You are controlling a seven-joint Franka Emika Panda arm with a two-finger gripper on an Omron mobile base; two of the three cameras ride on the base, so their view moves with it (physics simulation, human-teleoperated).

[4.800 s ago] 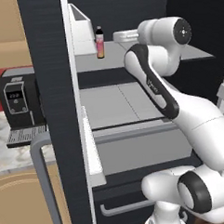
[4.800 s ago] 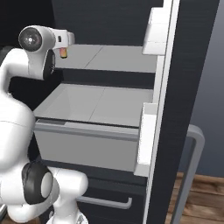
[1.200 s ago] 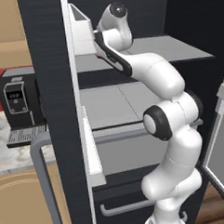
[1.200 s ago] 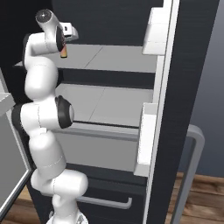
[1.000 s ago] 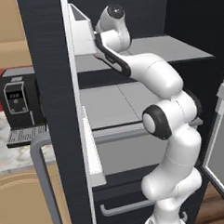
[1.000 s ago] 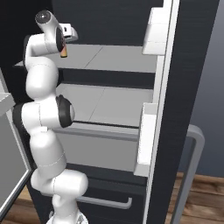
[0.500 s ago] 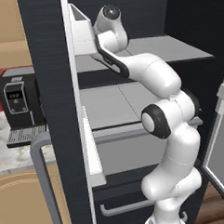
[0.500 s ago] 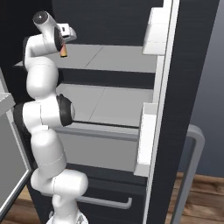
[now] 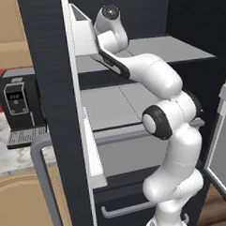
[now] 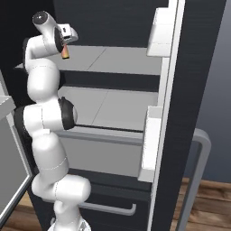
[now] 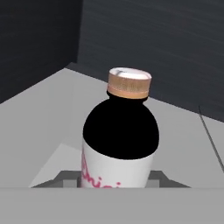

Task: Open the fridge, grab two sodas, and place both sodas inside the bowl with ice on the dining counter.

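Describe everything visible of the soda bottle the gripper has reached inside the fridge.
The soda bottle stands upright on the fridge's grey upper shelf, near the dark back wall. It has a tan cap with a white top, black shoulders and a white label with pink script. The gripper is shut on its body.

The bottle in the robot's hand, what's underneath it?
Under the bottle is the fridge's grey top shelf. Whether its bottom touches the shelf can't be seen; the gripper and the picture's lower edge cover it. Behind it is the dark back wall.
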